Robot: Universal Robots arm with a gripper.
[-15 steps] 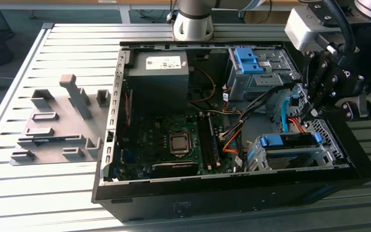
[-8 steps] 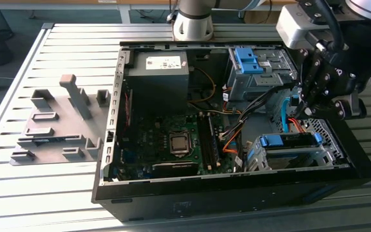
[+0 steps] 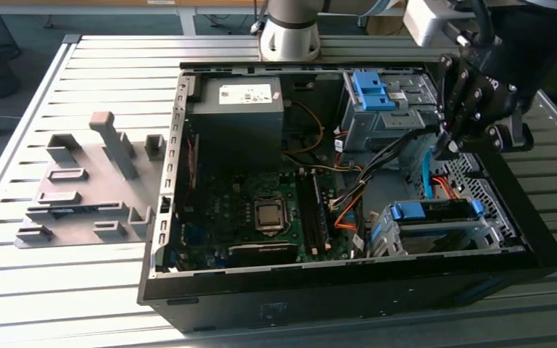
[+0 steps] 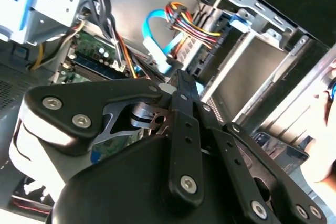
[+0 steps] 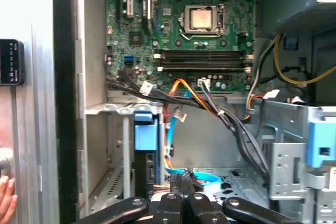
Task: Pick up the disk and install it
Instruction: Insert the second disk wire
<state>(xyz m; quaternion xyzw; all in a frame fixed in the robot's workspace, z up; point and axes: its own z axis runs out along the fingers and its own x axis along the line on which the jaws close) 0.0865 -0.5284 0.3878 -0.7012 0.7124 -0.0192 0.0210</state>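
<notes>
The pincer (image 3: 445, 148) hung inside the open computer case (image 3: 162, 239), at the exterior view's right, with its black fingers drawn together and nothing visibly caught between them. In the first wrist view the 2 fingers (image 5: 173, 205) lay side by side, pointing down into the case. In the second wrist view the pincer's tips came to a point just beside the end of a light blue flat cable (image 4: 157, 51).

The disk (image 3: 431, 212) sat in the metal drive cage (image 3: 383, 235) at the case's near corner on the exterior view's right. Its blue rail end faced up, below and apart from the pincer.

A bundle of orange, black and red wires (image 3: 351, 199) ran from the motherboard (image 3: 230, 210) toward that cage, and the blue cable (image 3: 426, 174) dropped between the pincer and the disk. Beyond the pincer stood a second cage holding a blue plastic bracket (image 3: 376, 90). A dark grey box with a white sticker (image 3: 235, 109) filled the far part of the case.

Outside the case, on the slatted metal table (image 3: 27, 290), lay a grey moulded fixture (image 3: 85, 181). Part of a person's hand (image 5: 4, 203) showed at the case's outer wall.

The arm rose from its base (image 3: 289, 32) behind the case and reached over the far wall, its wrist turned downward.
</notes>
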